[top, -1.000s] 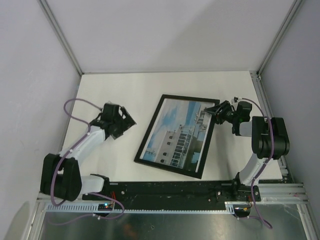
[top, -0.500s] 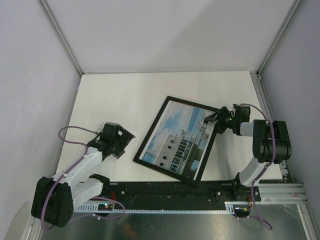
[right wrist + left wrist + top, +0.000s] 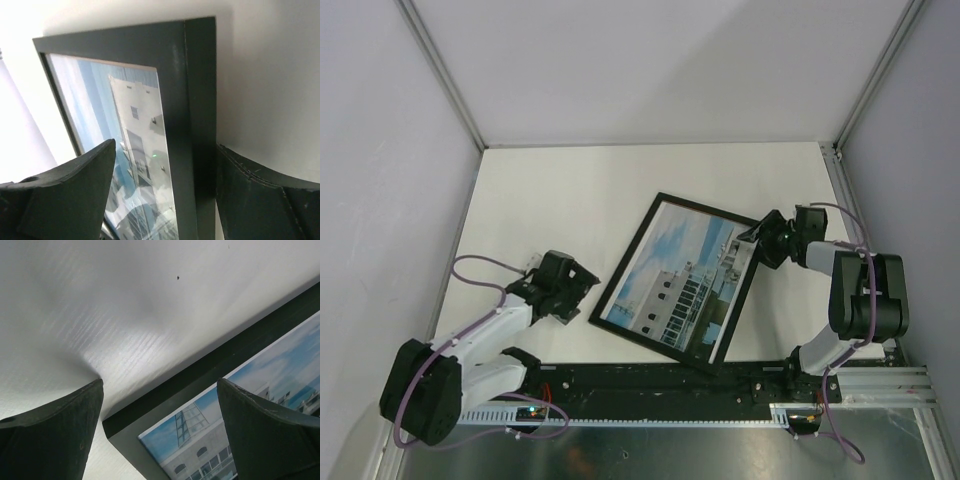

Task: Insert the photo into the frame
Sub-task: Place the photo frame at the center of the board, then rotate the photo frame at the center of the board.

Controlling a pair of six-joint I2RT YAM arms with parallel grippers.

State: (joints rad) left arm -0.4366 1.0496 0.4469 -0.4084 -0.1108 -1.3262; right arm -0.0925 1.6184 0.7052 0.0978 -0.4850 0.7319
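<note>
The black frame (image 3: 625, 257) lies flat and tilted on the white table, front up, with the photo (image 3: 675, 280) of a white building and blue sky showing inside it. My left gripper (image 3: 578, 290) is open just left of the frame's near-left corner. In the left wrist view that corner (image 3: 130, 427) and the photo (image 3: 200, 440) lie between my open left gripper's (image 3: 160, 385) fingers. My right gripper (image 3: 760, 240) is open at the frame's far-right corner. In the right wrist view its jaws (image 3: 166, 145) straddle the frame's right rail (image 3: 197, 100), one finger over the photo (image 3: 135, 115).
A black mounting rail (image 3: 670, 380) runs along the table's near edge, close to the frame's near corner. Metal cage posts (image 3: 440, 70) and white walls close in the table on three sides. Bare table (image 3: 570, 190) lies beyond the frame.
My left arm has swung nearer and rightward to the frame's near-left corner. The frame has turned and slid slightly nearer. My right gripper has stayed at the far-right corner.
</note>
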